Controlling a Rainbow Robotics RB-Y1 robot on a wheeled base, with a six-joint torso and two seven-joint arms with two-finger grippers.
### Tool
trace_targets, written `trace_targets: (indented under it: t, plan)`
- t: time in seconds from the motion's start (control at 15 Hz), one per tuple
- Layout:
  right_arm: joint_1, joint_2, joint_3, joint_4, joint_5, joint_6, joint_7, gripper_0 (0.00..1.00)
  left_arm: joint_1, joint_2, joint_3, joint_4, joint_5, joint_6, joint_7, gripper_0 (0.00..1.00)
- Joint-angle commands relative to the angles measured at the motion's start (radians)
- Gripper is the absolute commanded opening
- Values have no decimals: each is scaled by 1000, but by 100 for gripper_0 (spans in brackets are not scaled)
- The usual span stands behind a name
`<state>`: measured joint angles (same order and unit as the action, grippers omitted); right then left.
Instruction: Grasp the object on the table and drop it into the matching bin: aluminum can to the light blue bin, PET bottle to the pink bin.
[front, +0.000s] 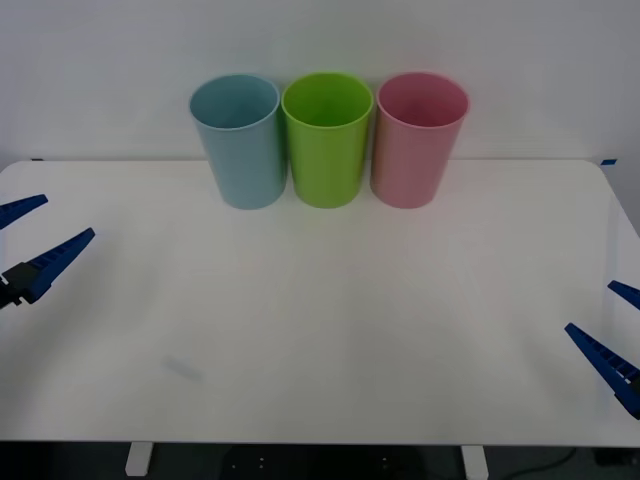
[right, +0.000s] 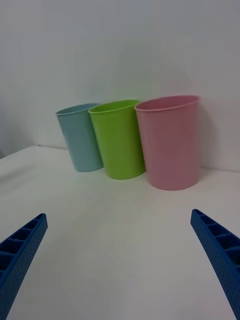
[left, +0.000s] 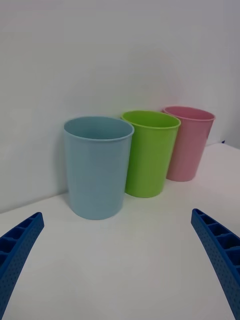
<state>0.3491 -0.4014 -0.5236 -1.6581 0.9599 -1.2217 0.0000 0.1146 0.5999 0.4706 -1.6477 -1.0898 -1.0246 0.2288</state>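
No can is seen on the table (front: 320, 330), so no nearer arm can be judged. The left gripper (front: 30, 240) and right gripper (front: 620, 330) are held spread at opposite edges, well apart from the light blue bin (front: 240, 140).

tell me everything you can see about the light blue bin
The light blue bin is a tall, cup-shaped container of smooth, plastic-looking material, wider at its rolled rim than at its base. It stands upright and open-topped at the far side of the white table, near the wall. It is the leftmost of three in a row, right beside the lime green bin, close enough that contact cannot be judged. No tool touches it.
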Motion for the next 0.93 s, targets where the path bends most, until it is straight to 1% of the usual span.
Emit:
trace_targets:
  t: [0.07, 0.53, 0.93]
  plan:
    - [0, 0, 0, 0, 0, 0, 0, 100, 30, 0, 28, 0, -25, -31, -13, 100]
    - [0, 0, 0, 0, 0, 0, 0, 100, 97, 0, 40, 0, -24, -40, -42, 100]
    - [0, 0, 0, 0, 0, 0, 0, 100, 122, 0, 29, 0, -13, -34, -36, 100]
